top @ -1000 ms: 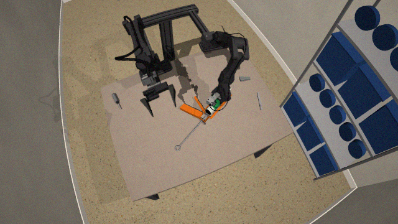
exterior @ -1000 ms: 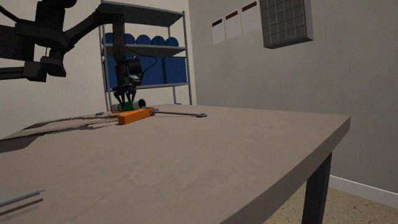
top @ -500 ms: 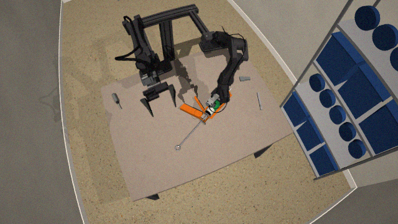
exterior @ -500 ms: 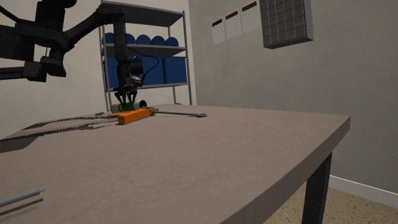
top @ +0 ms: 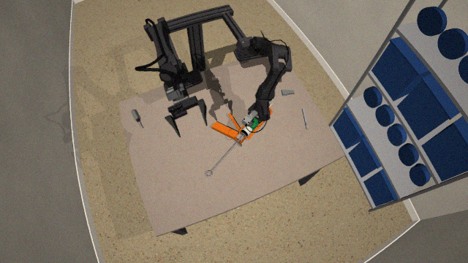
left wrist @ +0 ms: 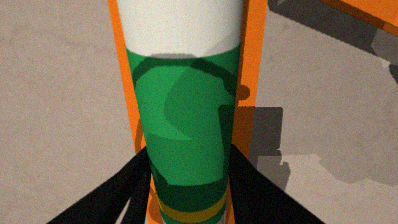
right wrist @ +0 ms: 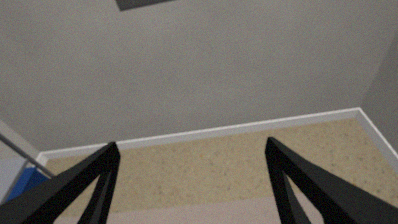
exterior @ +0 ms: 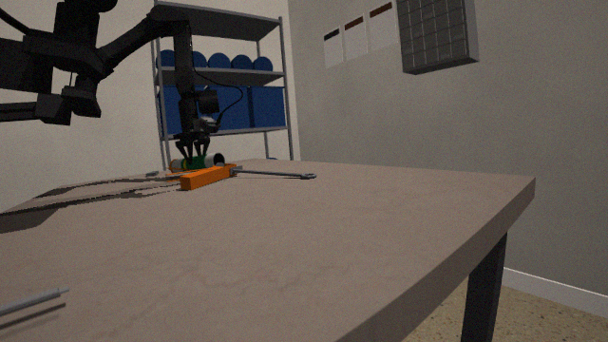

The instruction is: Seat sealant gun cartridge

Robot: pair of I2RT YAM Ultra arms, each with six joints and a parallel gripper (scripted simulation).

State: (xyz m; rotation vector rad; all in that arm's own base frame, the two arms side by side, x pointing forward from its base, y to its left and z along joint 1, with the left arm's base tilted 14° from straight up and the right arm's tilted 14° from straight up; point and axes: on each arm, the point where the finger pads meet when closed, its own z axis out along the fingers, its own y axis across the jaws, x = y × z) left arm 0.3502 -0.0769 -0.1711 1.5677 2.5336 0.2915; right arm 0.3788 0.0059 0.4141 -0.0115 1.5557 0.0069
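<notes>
My pincer: the left black two-fingered gripper, clasping the green-and-white cylindrical cartridge.
Cartridge: between the rails of the orange sealant gun, near the table's middle.
Done: grey rod drawn.
Left: probably the forward push; seating I cannot confirm.
</notes>
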